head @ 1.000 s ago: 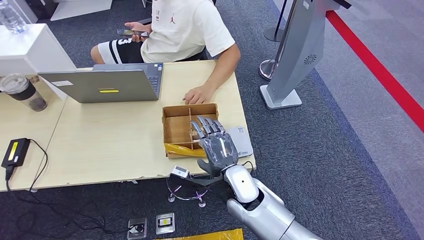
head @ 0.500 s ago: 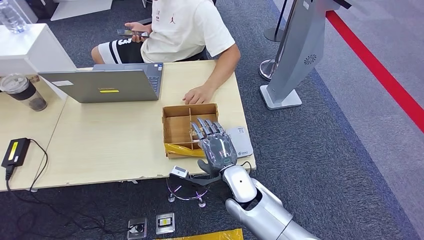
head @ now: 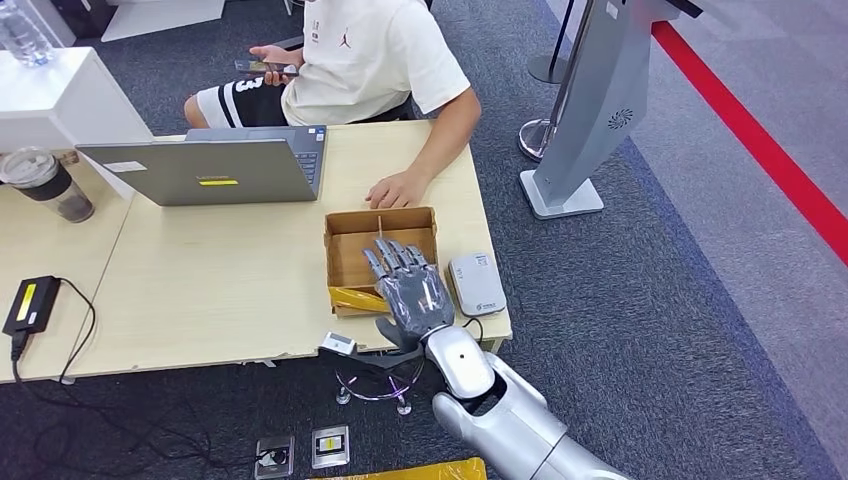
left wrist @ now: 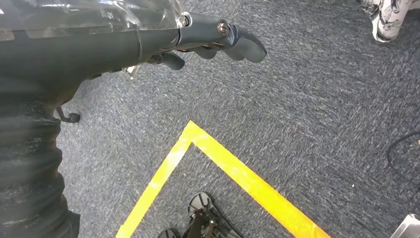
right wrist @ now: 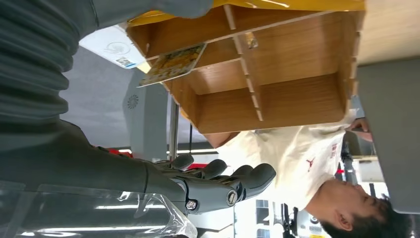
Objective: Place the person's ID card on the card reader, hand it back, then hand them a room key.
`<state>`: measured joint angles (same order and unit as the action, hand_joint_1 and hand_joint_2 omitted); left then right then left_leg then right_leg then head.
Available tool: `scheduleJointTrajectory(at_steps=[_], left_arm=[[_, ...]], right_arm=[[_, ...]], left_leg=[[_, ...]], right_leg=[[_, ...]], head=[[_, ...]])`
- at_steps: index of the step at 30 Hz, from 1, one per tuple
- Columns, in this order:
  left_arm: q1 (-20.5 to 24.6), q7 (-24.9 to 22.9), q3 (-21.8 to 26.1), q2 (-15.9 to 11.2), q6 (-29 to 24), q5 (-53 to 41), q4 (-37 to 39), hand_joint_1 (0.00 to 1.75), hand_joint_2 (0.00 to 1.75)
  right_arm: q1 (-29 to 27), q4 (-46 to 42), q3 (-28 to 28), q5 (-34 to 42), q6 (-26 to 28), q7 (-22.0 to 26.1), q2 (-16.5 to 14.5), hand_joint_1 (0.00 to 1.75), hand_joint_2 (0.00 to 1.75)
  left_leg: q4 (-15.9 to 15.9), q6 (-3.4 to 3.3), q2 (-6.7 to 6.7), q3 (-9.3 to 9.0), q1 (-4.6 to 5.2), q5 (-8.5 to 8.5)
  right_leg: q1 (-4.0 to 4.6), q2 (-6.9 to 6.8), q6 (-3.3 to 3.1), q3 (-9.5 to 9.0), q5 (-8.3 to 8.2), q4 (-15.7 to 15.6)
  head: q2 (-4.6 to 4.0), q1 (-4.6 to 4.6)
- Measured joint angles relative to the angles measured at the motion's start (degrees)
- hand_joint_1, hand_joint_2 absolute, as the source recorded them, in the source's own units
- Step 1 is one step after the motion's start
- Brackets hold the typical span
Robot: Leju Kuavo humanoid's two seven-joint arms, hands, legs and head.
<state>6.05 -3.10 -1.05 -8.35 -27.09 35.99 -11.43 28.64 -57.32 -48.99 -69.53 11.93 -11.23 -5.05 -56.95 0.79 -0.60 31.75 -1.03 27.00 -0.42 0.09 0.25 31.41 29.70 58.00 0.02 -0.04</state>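
My right hand [head: 405,290] hovers flat over the front part of the wooden compartment box [head: 352,250], fingers spread and holding nothing. In the right wrist view its fingers [right wrist: 223,183] reach out beside the box [right wrist: 297,94], where a card with a yellow printed face [right wrist: 173,64] leans in one compartment. The white card reader [head: 476,284] lies on the table just right of the box, with nothing visible on it. The person sits across the table with one hand [head: 397,190] resting beyond the box. My left hand [left wrist: 208,42] hangs over the carpet, fingers loosely extended and holding nothing.
A grey laptop [head: 210,165] stands at the far left of the wooden table [head: 230,270], with a lidded cup [head: 45,185] and a black power brick [head: 30,303] further left. A grey kiosk stand [head: 590,110] rises to the right. Yellow tape [left wrist: 237,173] marks the carpet.
My right hand has slid left off the card reader and now lies over the box's front; the reader is uncovered. The person has not moved.
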Motion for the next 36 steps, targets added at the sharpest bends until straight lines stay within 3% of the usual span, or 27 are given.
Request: scheduleJointTrajectory(at_steps=[6,10,18,36], left_arm=[[0.0,0.0,0.0,0.3,-0.6,0.4,0.0,0.0,1.75],[0.0,0.0,0.0,0.4,-1.0,0.7,0.0,0.0,1.75],[0.0,0.0,0.0,0.7,-1.7,1.6,0.0,0.0,1.75],[0.0,0.0,-0.9,0.6,-1.4,2.3,0.0,0.0,1.75]], right_arm=[[1.0,1.6,0.0,0.5,0.0,0.4,-1.9,0.41,1.75],[1.8,3.2,-0.1,1.3,0.6,0.4,-2.7,0.31,1.75],[4.2,7.7,-0.1,3.2,2.0,-0.5,-3.9,0.3,1.75],[5.7,13.9,1.7,5.2,4.2,-4.5,-2.1,0.38,1.75]], left_leg=[[0.0,0.0,0.0,0.0,0.0,0.0],[0.0,0.0,0.0,0.0,0.0,0.0],[0.0,0.0,0.0,0.0,0.0,0.0],[0.0,0.0,0.01,-0.01,0.0,0.0]], right_leg=[[0.0,0.0,0.0,0.0,0.0,0.0],[0.0,0.0,0.0,0.0,0.0,0.0],[0.0,0.0,0.0,0.0,0.0,0.0],[0.0,0.0,0.0,0.02,0.0,0.0]], head=[[0.0,0.01],[0.0,0.01],[0.0,0.01],[0.0,0.01]])
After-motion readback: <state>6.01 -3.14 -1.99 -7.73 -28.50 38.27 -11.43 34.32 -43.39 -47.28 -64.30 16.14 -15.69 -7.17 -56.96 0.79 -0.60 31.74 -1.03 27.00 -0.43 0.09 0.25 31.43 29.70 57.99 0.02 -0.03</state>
